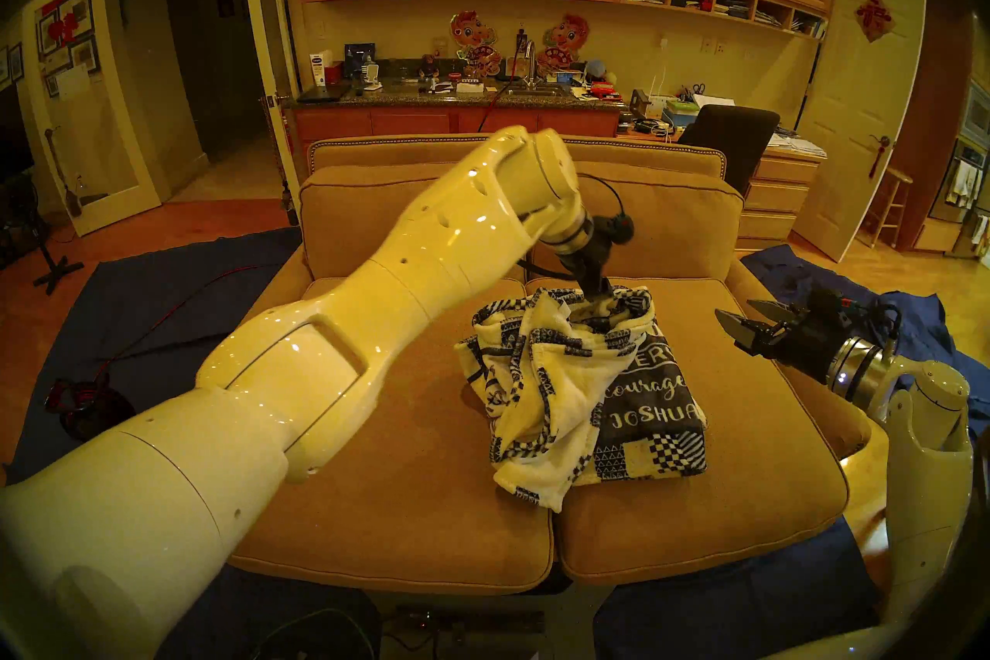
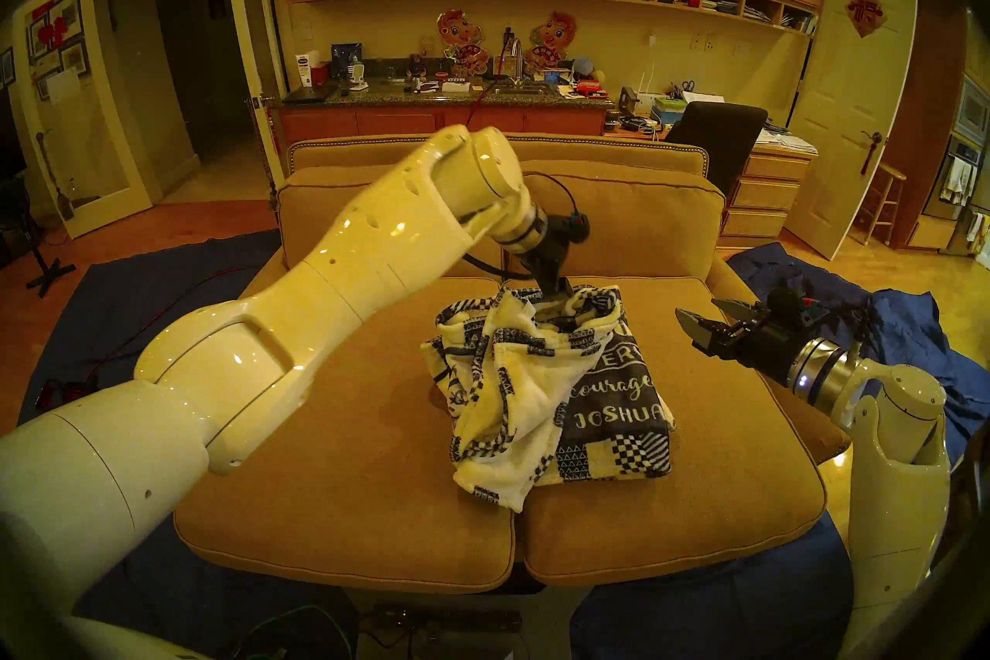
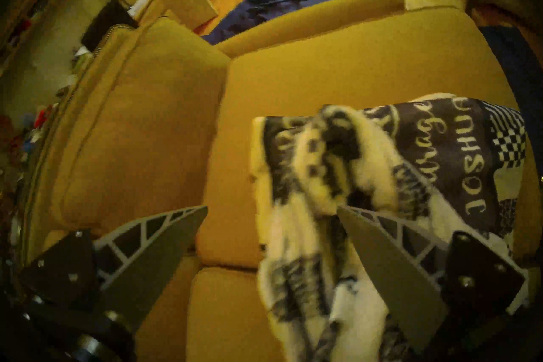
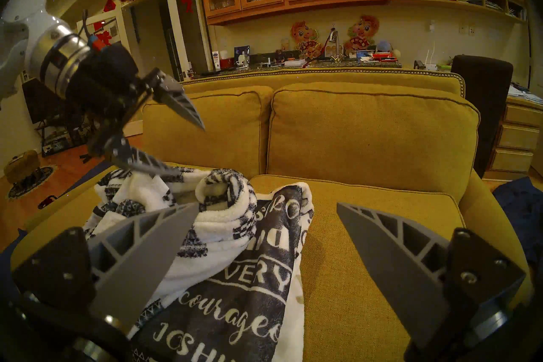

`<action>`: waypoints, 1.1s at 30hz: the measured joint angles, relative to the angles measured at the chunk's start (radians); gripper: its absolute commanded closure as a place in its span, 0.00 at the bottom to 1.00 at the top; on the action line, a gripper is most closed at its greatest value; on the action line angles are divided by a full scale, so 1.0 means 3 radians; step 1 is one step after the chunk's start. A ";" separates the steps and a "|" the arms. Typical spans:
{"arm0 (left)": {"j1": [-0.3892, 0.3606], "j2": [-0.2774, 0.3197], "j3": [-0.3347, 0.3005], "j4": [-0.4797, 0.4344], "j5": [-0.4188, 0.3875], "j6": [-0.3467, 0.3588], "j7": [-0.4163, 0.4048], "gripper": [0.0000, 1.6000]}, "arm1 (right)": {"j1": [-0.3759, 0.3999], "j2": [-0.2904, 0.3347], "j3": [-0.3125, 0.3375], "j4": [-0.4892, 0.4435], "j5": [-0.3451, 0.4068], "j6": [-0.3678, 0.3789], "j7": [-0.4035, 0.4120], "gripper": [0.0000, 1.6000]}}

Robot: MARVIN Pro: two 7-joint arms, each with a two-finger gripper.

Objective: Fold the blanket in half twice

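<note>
The blanket (image 1: 584, 391) lies crumpled in a heap across the couch's two seat cushions. Its navy "JOSHUA" panel faces up on the right and cream folds are bunched on the left. My left gripper (image 1: 597, 297) points down at the heap's far edge. In the left wrist view the left gripper (image 3: 271, 207) stands open, one finger against a fold of the blanket (image 3: 367, 164), nothing pinched. From the right wrist, the left gripper (image 4: 189, 150) has its lower finger resting on the blanket (image 4: 235, 264). My right gripper (image 1: 734, 308) hovers open to the right of the heap, empty.
The tan couch (image 1: 375, 428) has two back cushions close behind the heap and an armrest under my right arm. Dark blue cloths (image 1: 910, 321) lie on the floor at both sides. A black chair (image 1: 728, 134) stands behind the couch.
</note>
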 measured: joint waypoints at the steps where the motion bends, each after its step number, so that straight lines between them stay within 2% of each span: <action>1: 0.0020 0.0026 -0.0035 -0.0033 -0.0001 0.0011 0.0010 0.00 | 0.0000 0.0000 0.0000 0.0000 0.0000 0.0000 0.0000 0.00; 6: 0.0178 0.0212 -0.0272 -0.0266 -0.0010 0.0068 0.0087 0.00 | 0.0000 0.0000 0.0000 0.0001 0.0000 0.0000 0.0001 0.00; 8: 0.0304 0.0340 -0.0428 -0.0423 -0.0039 0.0093 0.0130 0.00 | 0.0000 0.0000 0.0000 0.0001 0.0000 0.0000 0.0001 0.00; 17: 0.0693 0.0668 -0.0789 -0.0828 -0.0201 0.0079 0.0231 0.00 | 0.0000 0.0000 0.0000 0.0001 0.0000 -0.0001 0.0001 0.00; 22: 0.0962 0.0866 -0.0975 -0.1078 -0.0329 -0.0012 0.0339 0.00 | 0.0000 0.0000 0.0000 0.0001 0.0000 -0.0001 0.0001 0.00; 27: 0.1199 0.1001 -0.1134 -0.1161 -0.0478 -0.0141 0.0464 0.00 | 0.0000 0.0000 0.0000 0.0001 0.0000 -0.0001 0.0001 0.00; 33: 0.1467 0.1094 -0.1323 -0.1168 -0.0695 -0.0421 0.0672 0.00 | 0.0000 0.0000 0.0000 0.0000 0.0000 -0.0001 0.0001 0.00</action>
